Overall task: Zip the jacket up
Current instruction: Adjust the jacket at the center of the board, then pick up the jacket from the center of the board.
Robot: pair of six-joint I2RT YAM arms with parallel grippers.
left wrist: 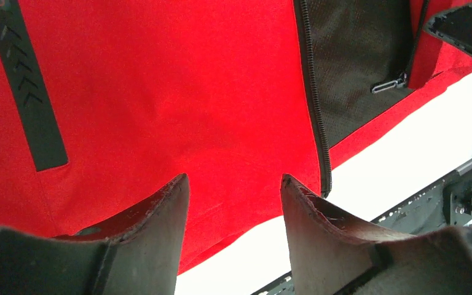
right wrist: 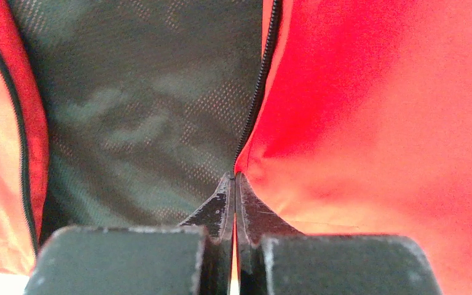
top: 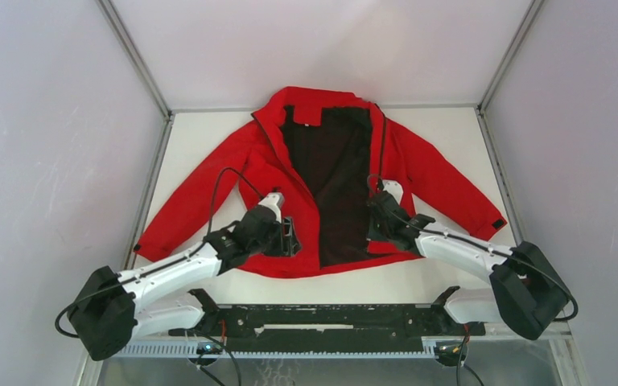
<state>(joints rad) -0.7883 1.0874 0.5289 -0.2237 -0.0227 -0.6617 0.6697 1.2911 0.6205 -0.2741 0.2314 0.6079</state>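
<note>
The red jacket point(top: 241, 161) lies open on the white table, its black lining point(top: 330, 161) showing. My left gripper point(top: 293, 239) is open and empty, just above the left front panel near the hem. In the left wrist view the gripper point(left wrist: 233, 181) has red fabric between the fingertips point(left wrist: 178, 187), and the left zipper edge point(left wrist: 315, 110) runs just to the right. A metal zipper pull point(left wrist: 388, 84) lies at the hem end of the lining. My right gripper point(top: 375, 211) is shut on the right front edge; the right wrist view shows the gripper point(right wrist: 235, 178) pinching it at the zipper teeth point(right wrist: 257, 101).
A black pocket slit point(left wrist: 27, 92) runs down the left panel. The table's white surface point(top: 451, 277) shows below the hem, and the black rail point(top: 330, 318) runs along the near edge. Grey walls close in the sides and the back. The sleeves spread out to both sides.
</note>
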